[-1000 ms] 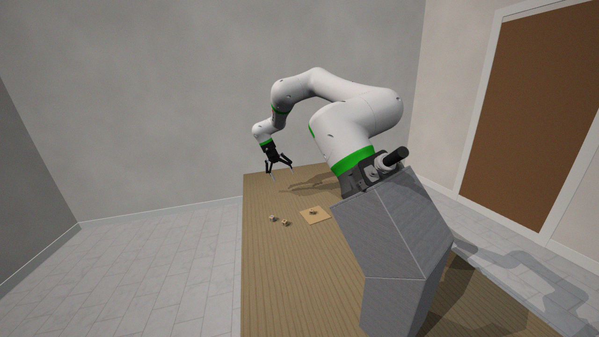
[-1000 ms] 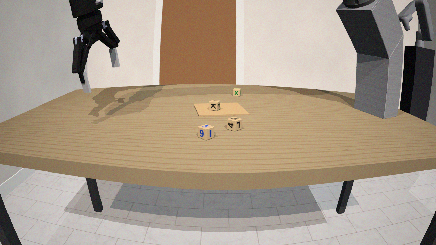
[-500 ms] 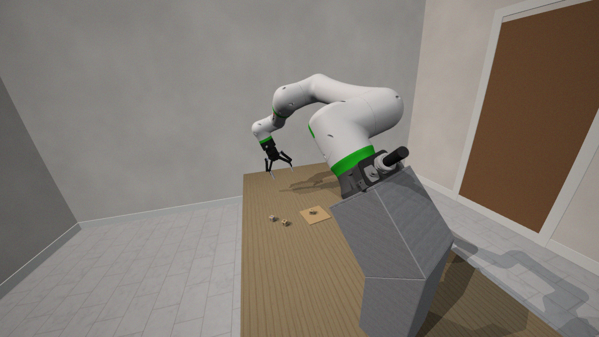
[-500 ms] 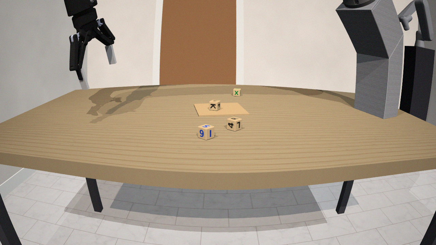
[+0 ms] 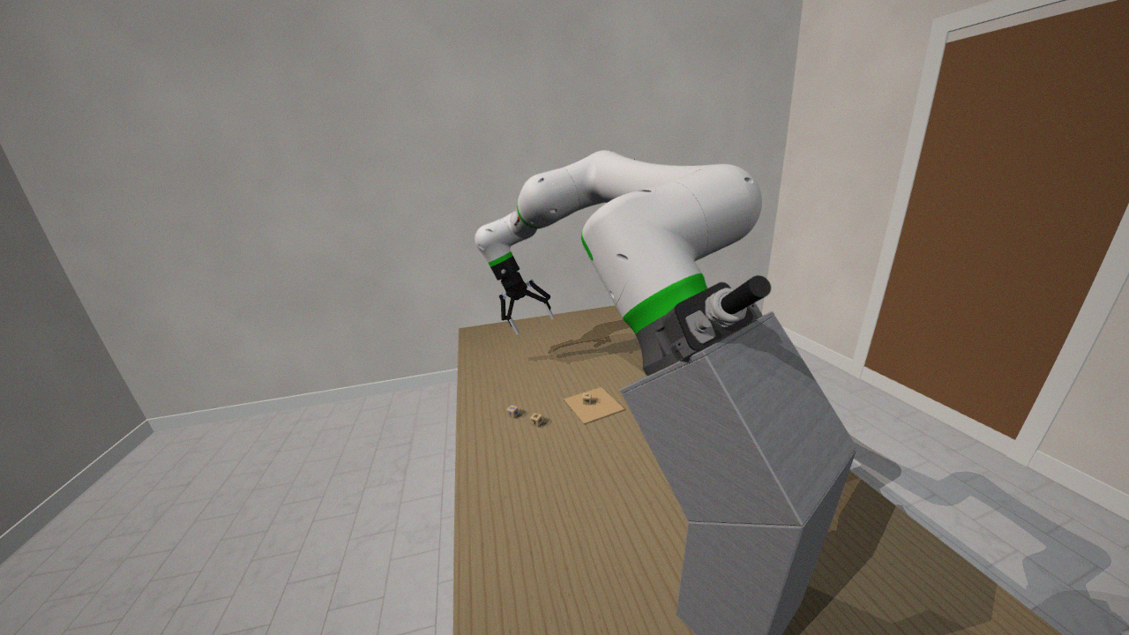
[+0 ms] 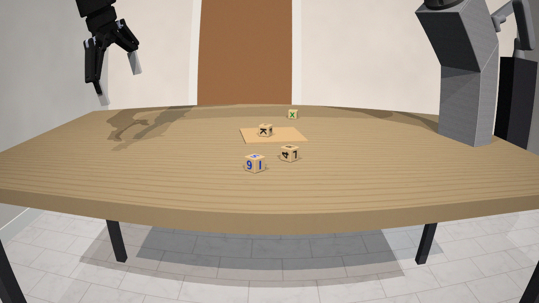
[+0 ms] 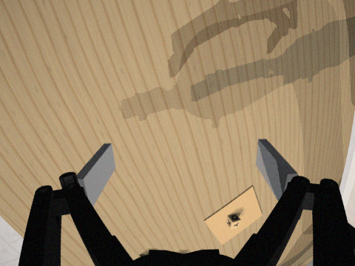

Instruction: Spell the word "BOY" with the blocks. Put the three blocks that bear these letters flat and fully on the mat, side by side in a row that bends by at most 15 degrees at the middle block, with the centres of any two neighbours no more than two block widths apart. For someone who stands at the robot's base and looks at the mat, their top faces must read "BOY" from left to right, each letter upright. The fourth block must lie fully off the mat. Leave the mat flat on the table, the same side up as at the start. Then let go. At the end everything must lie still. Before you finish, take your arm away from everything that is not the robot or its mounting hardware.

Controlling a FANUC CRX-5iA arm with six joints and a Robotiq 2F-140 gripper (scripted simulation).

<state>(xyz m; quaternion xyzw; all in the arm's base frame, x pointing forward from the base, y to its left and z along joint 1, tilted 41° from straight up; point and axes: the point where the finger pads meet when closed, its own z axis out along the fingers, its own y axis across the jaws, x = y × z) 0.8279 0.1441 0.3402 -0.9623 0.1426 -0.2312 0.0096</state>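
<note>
Black gripper (image 5: 534,324) (image 6: 120,88) (image 7: 184,154), seen from the top view: its jaws are spread above the far part of the wooden table (image 5: 504,505) (image 6: 180,166) (image 7: 148,162). Lower in that picture, and to the right of the jaws, the mat (image 5: 587,414) (image 6: 288,136) (image 7: 218,222) carries a black-lettered block (image 5: 586,399) (image 6: 265,130) (image 7: 234,219); the blue-marked block (image 5: 512,410) (image 6: 254,163) and the block with a 4 (image 5: 536,419) (image 6: 289,153) sit below the jaws, off the mat.

In the exterior view, all the blocks are well apart from the jaws, toward picture right. The green X block (image 6: 292,114) is behind the mat, the other two loose ones in front.

In the wrist view, nothing is between the jaws; the mat shows below the fingertips, toward the right-hand one, and shadows show above them

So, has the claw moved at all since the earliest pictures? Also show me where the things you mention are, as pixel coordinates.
Yes, slightly: in the exterior view, the claw (image 5: 534,324) (image 6: 121,89) (image 7: 184,154) has shifted up and to the picture's left, farther from the brown door (image 5: 994,220) (image 6: 244,52).
</note>
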